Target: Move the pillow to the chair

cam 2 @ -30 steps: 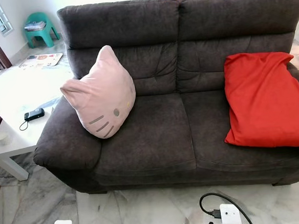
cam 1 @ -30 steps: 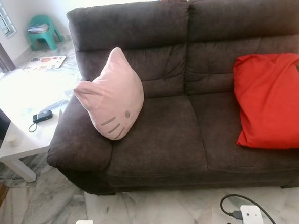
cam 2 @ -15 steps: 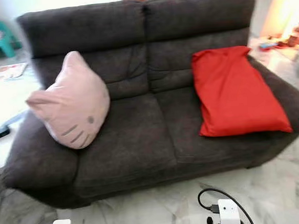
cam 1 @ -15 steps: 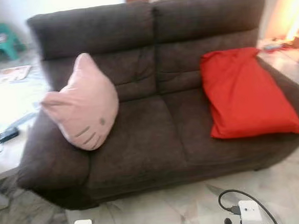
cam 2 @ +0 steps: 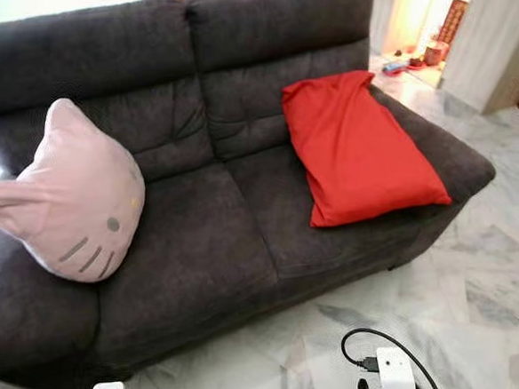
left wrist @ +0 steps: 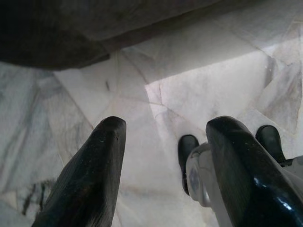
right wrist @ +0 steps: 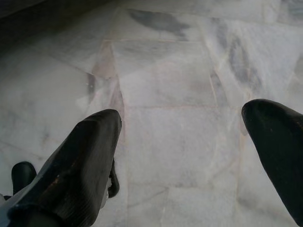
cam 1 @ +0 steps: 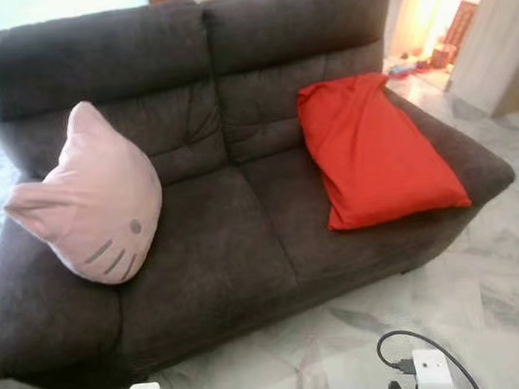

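Grippers (left wrist: 163, 142) spread; pillow (cam 1: 372, 151) on sofa (cam 1: 210, 251)

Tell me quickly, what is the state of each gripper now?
Left gripper: open, holding nothing, pointing at the marble floor.
Right gripper: open, holding nothing, also over the floor.

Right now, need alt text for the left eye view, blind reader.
A dark grey two-seat sofa holds a pink cat-face pillow leaning at its left arm and a red pillow propped on the right seat. Marble floor lies in front.
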Motion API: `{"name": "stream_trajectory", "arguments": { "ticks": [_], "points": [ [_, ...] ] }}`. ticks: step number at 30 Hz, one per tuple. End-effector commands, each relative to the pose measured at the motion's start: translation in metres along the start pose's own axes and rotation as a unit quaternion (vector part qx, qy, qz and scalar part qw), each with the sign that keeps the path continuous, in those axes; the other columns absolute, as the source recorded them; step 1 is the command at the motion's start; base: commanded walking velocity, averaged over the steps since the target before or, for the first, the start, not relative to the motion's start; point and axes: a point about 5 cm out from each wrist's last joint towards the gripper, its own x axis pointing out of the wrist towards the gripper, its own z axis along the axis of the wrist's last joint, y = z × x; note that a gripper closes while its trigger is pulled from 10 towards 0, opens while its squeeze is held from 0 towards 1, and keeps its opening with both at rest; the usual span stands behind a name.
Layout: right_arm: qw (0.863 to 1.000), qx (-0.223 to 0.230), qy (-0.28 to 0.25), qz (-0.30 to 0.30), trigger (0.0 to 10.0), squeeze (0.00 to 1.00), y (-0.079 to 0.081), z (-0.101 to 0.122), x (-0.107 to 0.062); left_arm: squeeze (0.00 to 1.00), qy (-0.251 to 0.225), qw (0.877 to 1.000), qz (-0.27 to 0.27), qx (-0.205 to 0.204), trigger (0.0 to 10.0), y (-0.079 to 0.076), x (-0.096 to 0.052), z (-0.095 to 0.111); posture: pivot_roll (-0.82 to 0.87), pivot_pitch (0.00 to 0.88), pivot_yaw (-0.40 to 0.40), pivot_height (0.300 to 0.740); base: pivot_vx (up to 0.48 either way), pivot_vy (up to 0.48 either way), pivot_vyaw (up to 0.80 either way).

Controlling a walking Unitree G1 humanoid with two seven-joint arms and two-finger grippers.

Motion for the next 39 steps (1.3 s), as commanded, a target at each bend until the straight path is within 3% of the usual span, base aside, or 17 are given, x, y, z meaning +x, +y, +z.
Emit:
{"name": "stream_trajectory", "arguments": {
  "ticks": [1, 39],
  "points": [
    [1.0, 0.005, 0.009, -0.003, 10.0, 0.0, -0.001, -0.003, 0.0, 0.0, 0.012, 1.0, 0.003, 0.003, 10.0, 0.003, 0.0, -0.003, 0.03, 0.027, 0.01, 0.74, 0.0, 0.0, -0.79],
    [1.0, 0.004, 0.011, 0.001, 10.0, 0.0, 0.003, -0.004, 0.0, 0.0, 0.002, 1.0, -0.007, 0.001, 10.0, -0.007, 0.001, 0.001, 0.03, 0.008, 0.012, 0.74, 0.0, 0.0, -0.78]
  ]
}}
